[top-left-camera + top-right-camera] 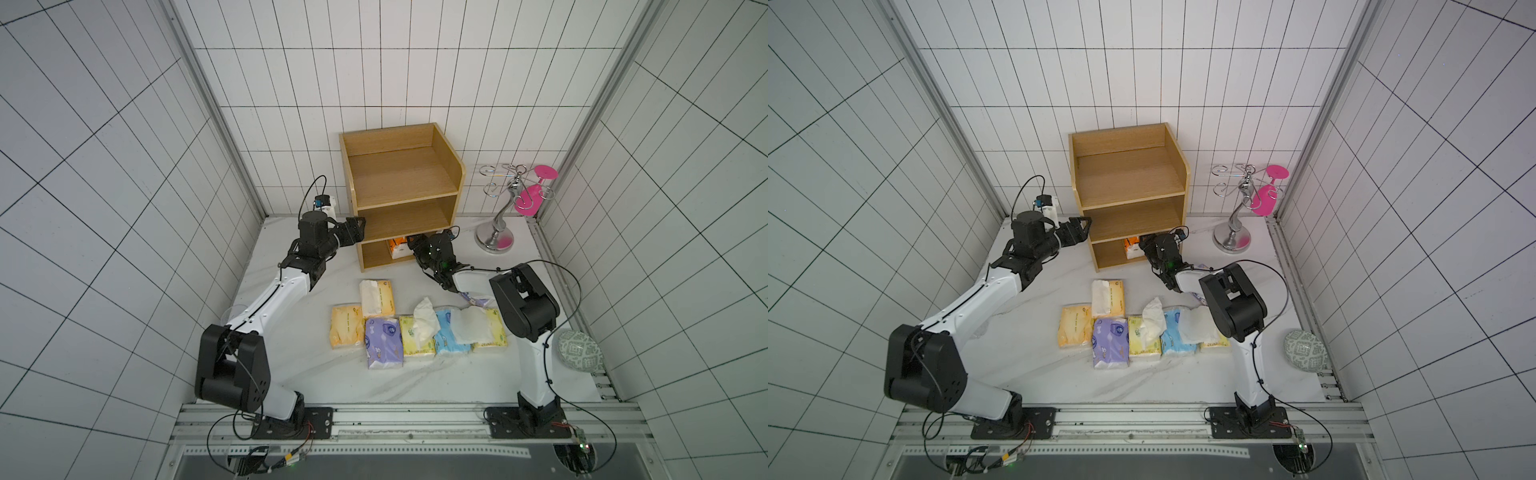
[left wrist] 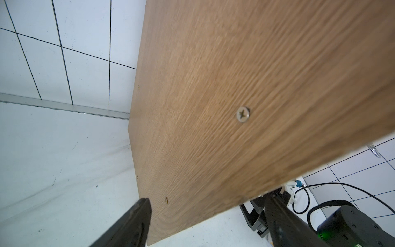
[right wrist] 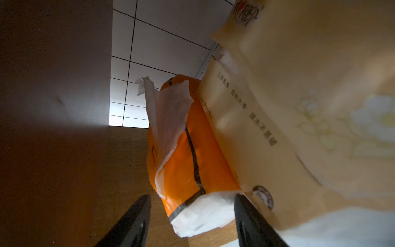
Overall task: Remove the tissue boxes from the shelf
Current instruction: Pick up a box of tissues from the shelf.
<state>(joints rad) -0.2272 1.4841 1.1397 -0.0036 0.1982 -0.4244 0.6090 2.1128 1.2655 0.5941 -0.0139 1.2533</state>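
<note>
- Black left-arm elbow (image 1: pixel 232 365) looms nearest in both top views; beyond it, tissue packs (image 1: pixel 384 343) lie on the desk (image 1: pixel 311 374) before the shelf (image 1: pixel 399 174), an orange pack (image 1: pixel 397 246) in its bottom tier.
- Left wrist: left hand (image 2: pixel 207 198) spread, facing the shelf's side.
- Right wrist: right hand (image 3: pixel 192 196) spread around the orange pack's end; a pale pack (image 3: pixel 277 107) leans beside it.
</note>
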